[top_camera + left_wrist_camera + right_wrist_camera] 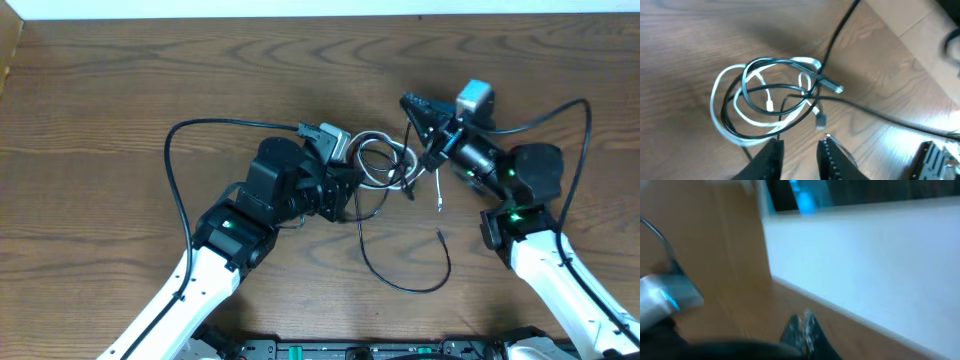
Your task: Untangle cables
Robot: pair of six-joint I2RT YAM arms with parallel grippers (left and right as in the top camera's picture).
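The cables hang tangled above mid-table. In the left wrist view the white cable (720,117) coils in loops with the black cable (760,62) threaded through it. A black plug with a silver tip (833,88) hangs at the coil's right. From the tangle (385,160) the black cable (400,283) trails toward the front in a wide curve. My left gripper (801,142) is open just short of the coil, with nothing between its fingers; overhead it (352,190) is left of the tangle. My right gripper (805,317) is shut on a black cable. Overhead it (408,101) is behind the tangle.
Thick black arm cables arc over the table at left (175,170) and right (570,130). A white wall (320,8) runs along the table's far edge and fills the right part of the right wrist view (865,255). The wooden tabletop (100,100) extends left and front.
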